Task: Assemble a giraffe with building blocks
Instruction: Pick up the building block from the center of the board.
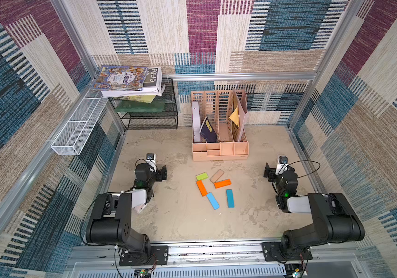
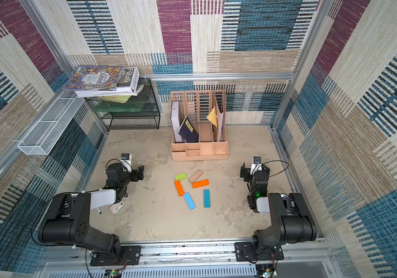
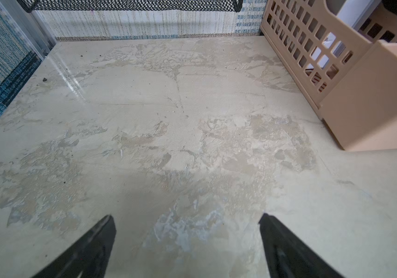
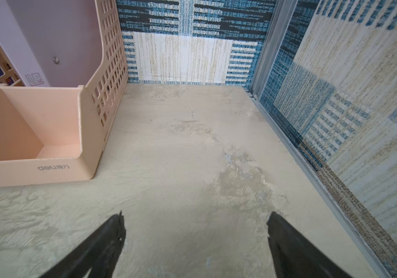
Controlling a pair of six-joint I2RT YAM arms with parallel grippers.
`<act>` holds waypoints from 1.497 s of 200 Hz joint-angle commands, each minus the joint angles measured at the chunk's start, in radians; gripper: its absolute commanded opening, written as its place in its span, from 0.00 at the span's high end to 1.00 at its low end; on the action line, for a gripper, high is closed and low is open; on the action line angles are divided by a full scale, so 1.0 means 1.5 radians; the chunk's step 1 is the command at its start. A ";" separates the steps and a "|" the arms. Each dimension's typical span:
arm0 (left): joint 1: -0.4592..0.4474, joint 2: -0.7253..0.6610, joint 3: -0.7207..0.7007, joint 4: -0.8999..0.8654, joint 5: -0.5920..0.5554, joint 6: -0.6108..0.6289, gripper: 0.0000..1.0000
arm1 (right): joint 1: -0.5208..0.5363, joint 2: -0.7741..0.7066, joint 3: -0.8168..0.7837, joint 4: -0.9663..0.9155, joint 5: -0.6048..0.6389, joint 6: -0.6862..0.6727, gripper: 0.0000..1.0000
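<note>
Left claw, right claw wide; six blocks: two orange, two blue, green, tan.

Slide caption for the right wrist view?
Right end effector open above tabletop, peach desk organizer to one side, patterned wall ahead.

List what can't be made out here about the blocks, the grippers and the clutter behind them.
- Tan block and the orange block beside it: absent from both wrist views, and too small in both top views to tell whether they touch.
- Left gripper and right gripper: open, but cut off at the picture edge in each wrist view.
- Dark book in the organizer: cover text too small in both top views.
</note>
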 commanded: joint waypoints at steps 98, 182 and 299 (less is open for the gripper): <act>-0.001 -0.003 -0.001 0.002 0.001 0.006 0.01 | 0.000 -0.002 0.002 0.009 -0.004 0.004 0.04; -0.002 -0.008 -0.007 0.008 -0.004 0.006 0.01 | 0.000 -0.003 -0.001 0.011 -0.004 0.003 0.04; -0.080 -0.278 0.232 -0.439 -0.081 -0.085 0.01 | 0.299 0.046 0.610 -0.939 -0.086 0.090 0.04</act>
